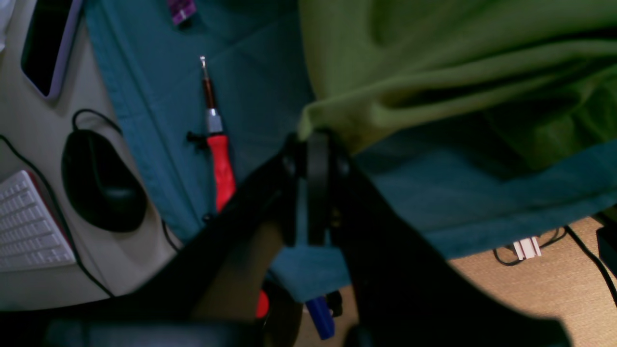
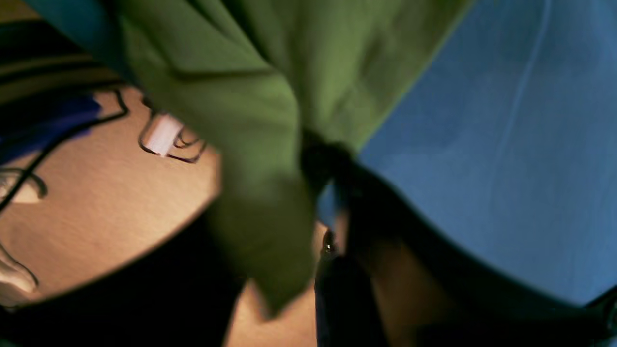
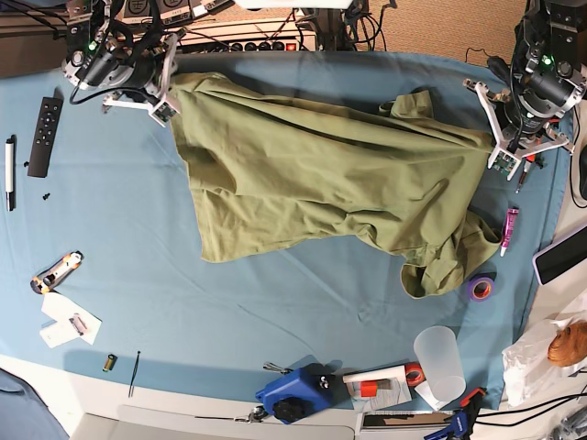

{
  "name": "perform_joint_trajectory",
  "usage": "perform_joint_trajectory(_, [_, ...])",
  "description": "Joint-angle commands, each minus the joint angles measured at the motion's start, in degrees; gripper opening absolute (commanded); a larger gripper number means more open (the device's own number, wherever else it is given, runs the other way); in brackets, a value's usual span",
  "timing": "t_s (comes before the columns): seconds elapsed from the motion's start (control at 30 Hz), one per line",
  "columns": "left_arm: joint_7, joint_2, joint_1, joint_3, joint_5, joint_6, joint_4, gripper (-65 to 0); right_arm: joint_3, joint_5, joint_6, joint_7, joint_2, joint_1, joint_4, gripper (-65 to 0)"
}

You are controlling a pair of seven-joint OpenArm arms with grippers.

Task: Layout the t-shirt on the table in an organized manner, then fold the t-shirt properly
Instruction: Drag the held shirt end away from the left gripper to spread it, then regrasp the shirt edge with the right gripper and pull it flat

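Note:
The olive-green t-shirt [image 3: 321, 174] lies wrinkled and stretched across the far half of the blue-covered table [image 3: 229, 312]. One bunched sleeve [image 3: 440, 266] is at its right side. My right gripper [image 3: 171, 92] is opening at the shirt's far-left corner near the table's far edge. In the right wrist view [image 2: 320, 161] a fold of the shirt [image 2: 250, 111] lies loose between its fingers. My left gripper [image 3: 495, 148] is shut on the shirt's right edge. The left wrist view [image 1: 315, 137] shows the fabric [image 1: 434, 72] gathered at its tips.
A red screwdriver [image 1: 219, 159], mouse [image 1: 101, 180], keyboard [image 1: 24, 226] and phone [image 1: 48, 43] lie by the left gripper. A purple marker [image 3: 507, 229] and tape roll [image 3: 479, 289] lie near the sleeve. A remote [image 3: 46, 124], pen [image 3: 10, 170], knife [image 3: 55, 270], cup [image 3: 440, 357] and blue tool [image 3: 293, 394] sit around.

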Motion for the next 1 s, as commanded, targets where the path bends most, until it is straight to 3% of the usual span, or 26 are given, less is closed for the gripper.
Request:
perform_joint_trajectory(0.0, [-0.42, -0.81, -0.13, -0.48, 0.48, 0.17, 0.83, -65.0, 0.26, 0.50, -0.11, 0.07, 1.25, -0.17, 1.01, -42.9])
perform_joint_trajectory(0.07, [-0.42, -0.81, -0.11, -0.48, 0.48, 0.20, 0.85, -65.0, 0.79, 0.20, -1.22, -2.24, 2.32, 0.07, 1.62, -42.7])
perform_joint_trajectory(0.17, [-0.44, -0.81, -0.15, -0.48, 0.48, 0.20, 0.85, -65.0, 5.07, 0.09, -2.34, -0.76, 3.43, 0.35, 4.44, -42.7])
perform_joint_trajectory(0.23, [-0.44, -0.81, -0.13, -0.48, 0.46, 0.20, 0.83, -65.0, 10.10, 0.11, -2.49, 5.40, 3.41, 0.33, 6.84, -42.7])
perform_joint_trajectory(0.33, [-0.42, -0.81, -0.13, -0.48, 0.46, 0.20, 0.85, -65.0, 17.00, 1.25, -3.76, 19.91, 3.37, 1.57, 7.69, -42.7])
perform_joint_trajectory(0.4, [-0.44, -0.81, -0.15, -0.48, 0.46, 0.20, 0.85, -65.0, 17.73, 2.45, -4.74, 19.12, 3.39, 6.27, 7.15, -42.7])
perform_joint_trajectory(0.5, [-0.44, -0.81, -0.15, -0.48, 0.44, 0.20, 0.85, -65.0, 15.69, 5.33, -4.81, 18.62, 3.39, 13.70, 2.23, -42.7])
perform_joint_trajectory(0.67, [-0.42, -0.81, -0.13, -0.48, 0.46, 0.20, 0.85, -65.0, 7.91, 4.96, -5.03, 19.23, 3.08, 25.14, -12.79, -42.7])
perform_joint_trajectory(0.97, [-0.44, -0.79, -0.13, -0.48, 0.46, 0.22, 0.83, -65.0, -4.66, 2.86, -5.03, 19.91, -1.68, 43.41, -36.15, -42.7])
